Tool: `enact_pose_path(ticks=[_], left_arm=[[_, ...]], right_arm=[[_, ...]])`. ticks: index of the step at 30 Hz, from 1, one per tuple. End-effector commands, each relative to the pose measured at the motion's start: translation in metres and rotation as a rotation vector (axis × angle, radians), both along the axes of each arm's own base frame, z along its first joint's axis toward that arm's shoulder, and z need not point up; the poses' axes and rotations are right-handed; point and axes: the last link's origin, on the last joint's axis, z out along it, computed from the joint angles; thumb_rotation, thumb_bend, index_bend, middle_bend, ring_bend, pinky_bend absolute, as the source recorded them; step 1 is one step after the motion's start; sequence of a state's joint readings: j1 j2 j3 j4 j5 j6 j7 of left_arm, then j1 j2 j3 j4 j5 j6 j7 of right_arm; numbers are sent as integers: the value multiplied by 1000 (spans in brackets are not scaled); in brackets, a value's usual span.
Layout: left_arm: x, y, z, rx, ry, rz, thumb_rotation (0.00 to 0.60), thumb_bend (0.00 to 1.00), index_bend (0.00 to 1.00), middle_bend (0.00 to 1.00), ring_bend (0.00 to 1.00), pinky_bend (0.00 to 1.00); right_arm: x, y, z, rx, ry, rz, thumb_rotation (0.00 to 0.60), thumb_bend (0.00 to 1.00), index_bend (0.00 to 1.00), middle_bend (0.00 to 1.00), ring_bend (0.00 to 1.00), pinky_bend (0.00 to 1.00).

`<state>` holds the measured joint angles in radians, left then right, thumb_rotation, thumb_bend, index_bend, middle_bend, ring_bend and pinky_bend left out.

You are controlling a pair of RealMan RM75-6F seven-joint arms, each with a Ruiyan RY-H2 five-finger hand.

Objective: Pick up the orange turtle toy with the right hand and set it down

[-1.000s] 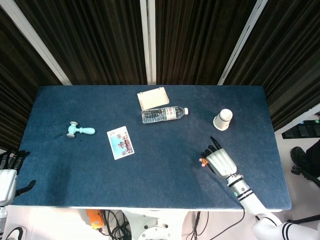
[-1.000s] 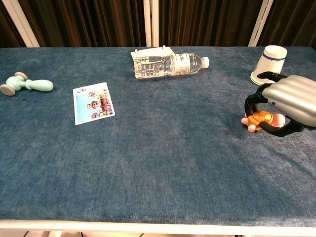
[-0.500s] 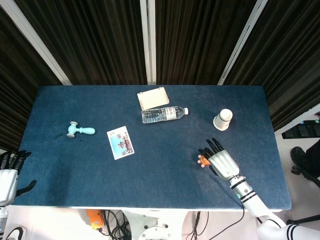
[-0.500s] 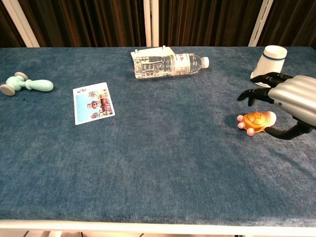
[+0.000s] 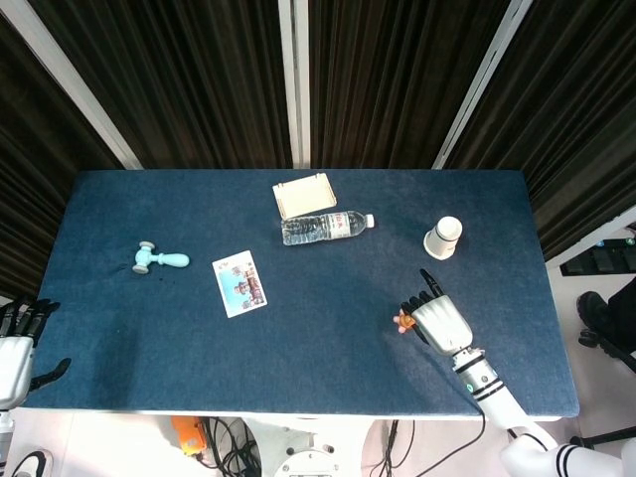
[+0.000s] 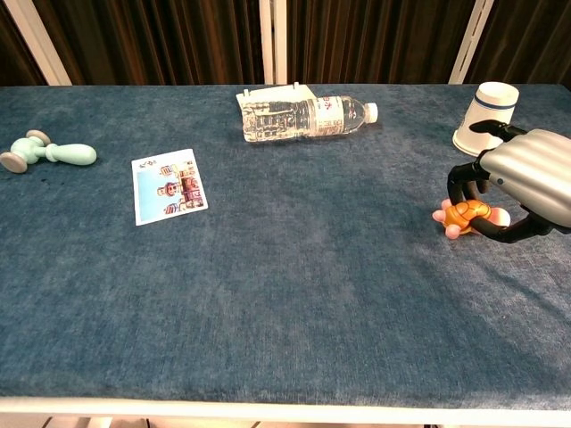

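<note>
R hand sat low at the table's right side, palm down, back of hand up, fingers curled down and thumb hooked under, closed round the orange turtle toy. R forearm ran back toward the near-right edge in head view, wrist straight. L hand hung off the near-left corner, away from the surface, fingers apart and pointing up, thumb out to the side, holding nothing.

On my blue felt desk I see a clear plastic bottle lying at twelve o'clock, a white paper cup at two, a picture card and a mint toy hammer at nine.
</note>
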<state>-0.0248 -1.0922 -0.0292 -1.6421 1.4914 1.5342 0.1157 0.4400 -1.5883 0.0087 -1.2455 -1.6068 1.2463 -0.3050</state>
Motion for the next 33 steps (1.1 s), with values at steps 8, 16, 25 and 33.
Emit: enact_pose_path(ticks=[8,16,25,33], left_arm=[[1,0,0,-2,4,-2,600,160,186,134,3,98],[1,1,-1,-4,5,-1,600,161,186,134,3,98],[1,0,-1,-3,3,2,600,160,187,134,3,98],[-1,0,0,-2,1,3,600,161,187,134,3,98]], right_arm=[[-4,-2,6,8,32,-44,600,226,162,174,0,0],[-4,1,11,15,42,-52,600,226,159,230,0,0],[-5,-1,3,19,65,-87,600,296,514,519,112,0],[-2,-2,3,-33,9,-40,600,446,1000,910,387,0]])
